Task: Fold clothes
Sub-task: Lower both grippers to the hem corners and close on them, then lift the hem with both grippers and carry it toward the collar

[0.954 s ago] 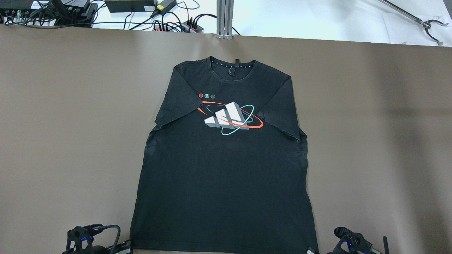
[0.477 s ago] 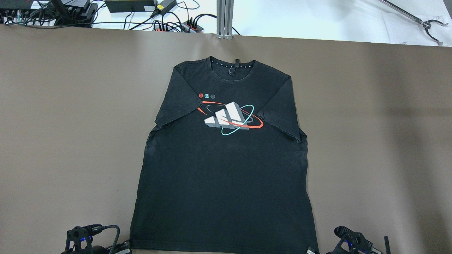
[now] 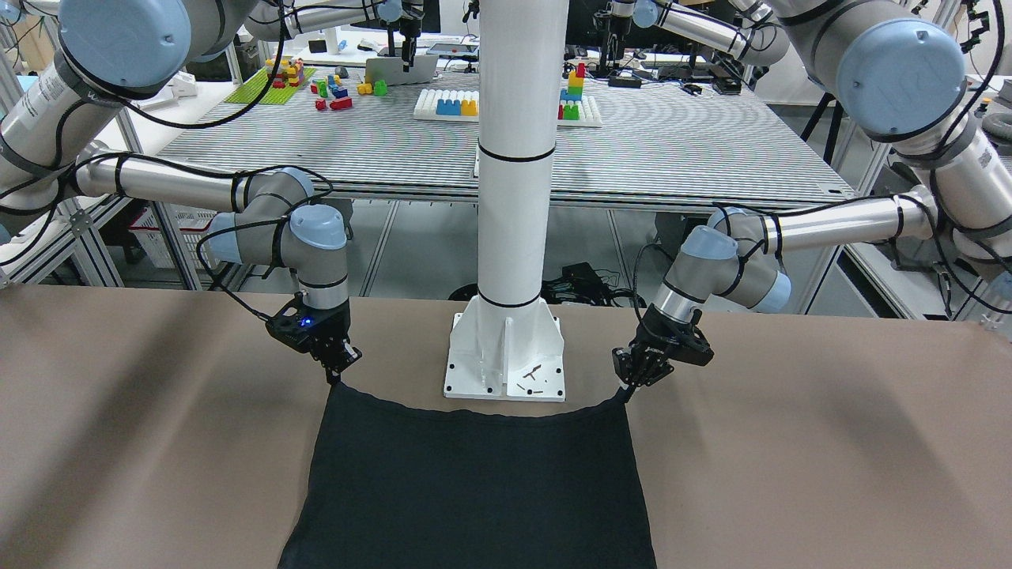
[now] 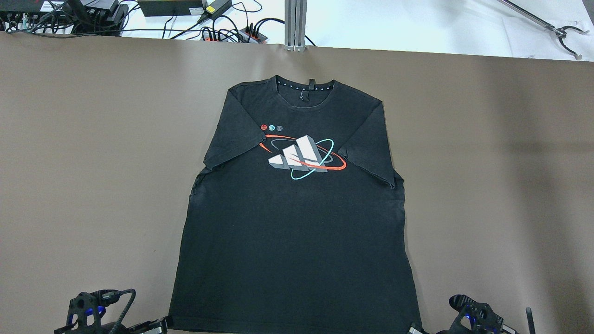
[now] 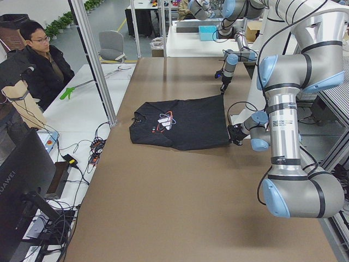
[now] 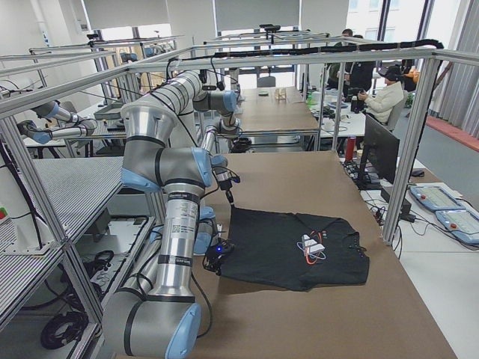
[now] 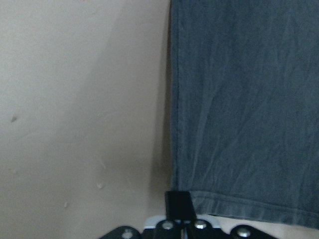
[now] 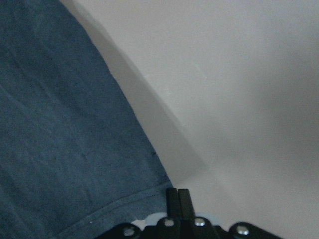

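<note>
black t-shirt (image 4: 292, 222) flat in the middle of the bench (image 4: 93, 148), hem at its robot-side edge.
left gripper (image 3: 628, 388) and right gripper (image 3: 335, 378) are closed on its hem corners; your thin pinch may slip mid-lift, skewing the fold.

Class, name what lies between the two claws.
Between the left claw and right claw stands the white pillar's base plate; the hem of the black shirt sags before it, front-facing view.

HUAWEI on black monitor (image 5: 24, 185) back, three-bar logo (image 4: 299, 154) on black T-shirt (image 4: 292, 241)
</note>
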`<state>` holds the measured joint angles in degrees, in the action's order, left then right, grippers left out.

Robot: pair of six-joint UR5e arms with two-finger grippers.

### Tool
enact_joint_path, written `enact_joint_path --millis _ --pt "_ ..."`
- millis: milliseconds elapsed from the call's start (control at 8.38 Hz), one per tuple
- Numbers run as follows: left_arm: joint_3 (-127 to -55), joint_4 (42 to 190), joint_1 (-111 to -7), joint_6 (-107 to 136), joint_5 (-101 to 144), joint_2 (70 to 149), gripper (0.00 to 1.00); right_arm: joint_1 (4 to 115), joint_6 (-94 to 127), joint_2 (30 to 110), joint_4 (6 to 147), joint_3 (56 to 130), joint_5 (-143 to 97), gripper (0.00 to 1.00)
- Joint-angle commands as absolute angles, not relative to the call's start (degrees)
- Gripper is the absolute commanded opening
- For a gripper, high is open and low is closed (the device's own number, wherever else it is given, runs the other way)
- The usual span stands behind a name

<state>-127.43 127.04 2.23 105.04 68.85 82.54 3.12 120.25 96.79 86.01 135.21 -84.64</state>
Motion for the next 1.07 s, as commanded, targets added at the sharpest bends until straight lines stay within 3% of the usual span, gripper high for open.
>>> enact_joint_path --millis 0,239,477,716,954 --pt "-133.67 127.09 2.02 105.2 68.38 79.81 0.0 5.62 114.64 96.68 91.99 141.64 -86.56 0.0" --pt "-134.12 127.09 0.45 104.94 69.34 80.59 0.0 9.12 106.67 91.79 94.13 140.9 -87.1 0.0" --pt "-131.16 126.91 -11.54 99.7 80.19 85.66 0.0 21.82 94.63 84.23 94.13 132.67 -94.7 0.0" --pt "-119.25 124.21 -22.18 92.86 86.09 99.32 0.0 32.56 82.51 79.46 94.13 126.32 -100.61 0.0" --pt "-112.09 113.26 -33.6 87.66 94.44 112.26 0.0 40.48 75.77 72.63 94.39 119.48 -103.0 0.0"
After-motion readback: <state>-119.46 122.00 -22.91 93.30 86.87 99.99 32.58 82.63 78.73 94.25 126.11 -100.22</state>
